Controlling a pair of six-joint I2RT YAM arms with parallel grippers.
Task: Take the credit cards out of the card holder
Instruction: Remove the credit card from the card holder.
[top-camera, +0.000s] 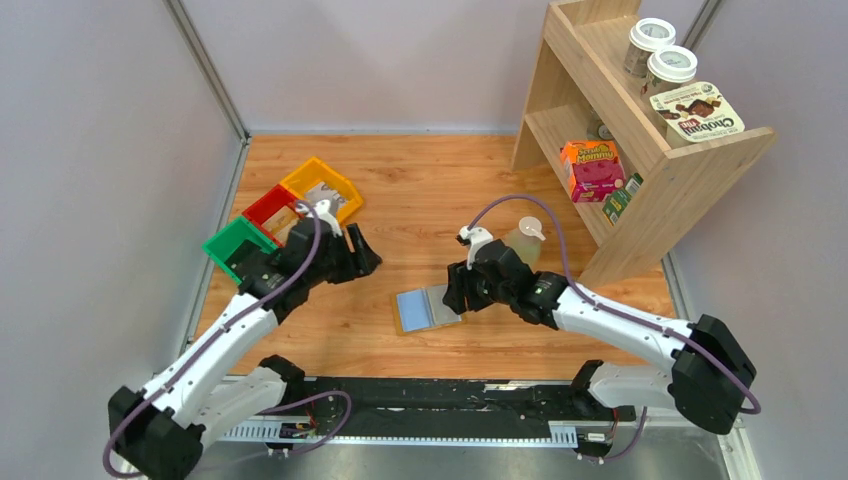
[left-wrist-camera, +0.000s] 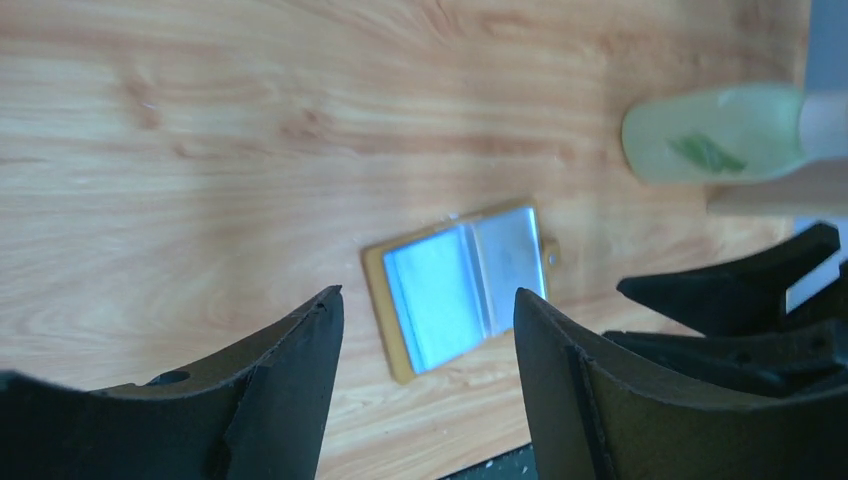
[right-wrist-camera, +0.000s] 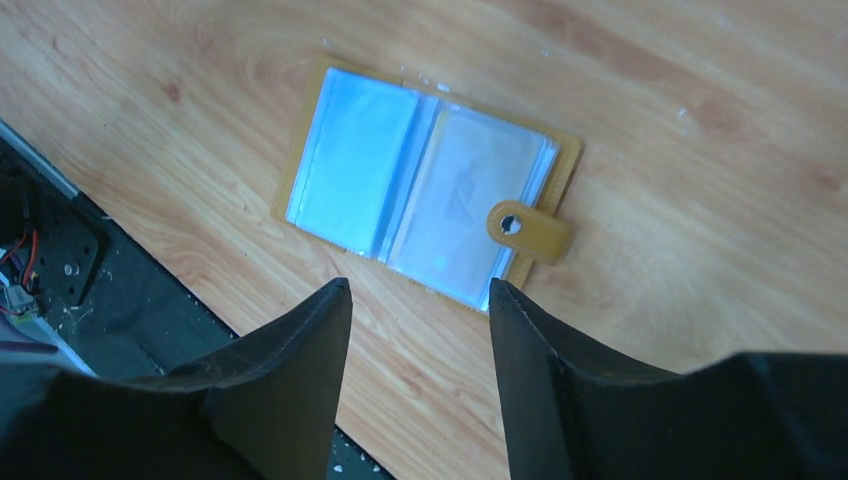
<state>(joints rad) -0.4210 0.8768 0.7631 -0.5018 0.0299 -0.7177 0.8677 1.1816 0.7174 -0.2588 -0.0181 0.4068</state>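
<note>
The card holder (top-camera: 398, 312) lies open and flat on the wooden table in front of the arms. Its mustard rim (right-wrist-camera: 566, 168) and snap tab (right-wrist-camera: 528, 230) show in the right wrist view. The credit cards (right-wrist-camera: 355, 160) sit in its clear sleeves, one pale blue-grey card on each half (right-wrist-camera: 460, 210). The holder also shows in the left wrist view (left-wrist-camera: 382, 310). My right gripper (top-camera: 456, 298) is open and empty at the holder's right edge, jaws just above its tab side (right-wrist-camera: 418, 284). My left gripper (top-camera: 368, 262) is open and empty, left of and behind the holder (left-wrist-camera: 428, 293).
Green (top-camera: 236, 243), red (top-camera: 270, 208) and yellow (top-camera: 322, 185) bins sit at the back left, behind the left arm. A translucent bottle (top-camera: 526, 240) stands behind the right gripper. A wooden shelf (top-camera: 640, 150) with packages is at the right. A black rail (top-camera: 430, 395) runs along the near edge.
</note>
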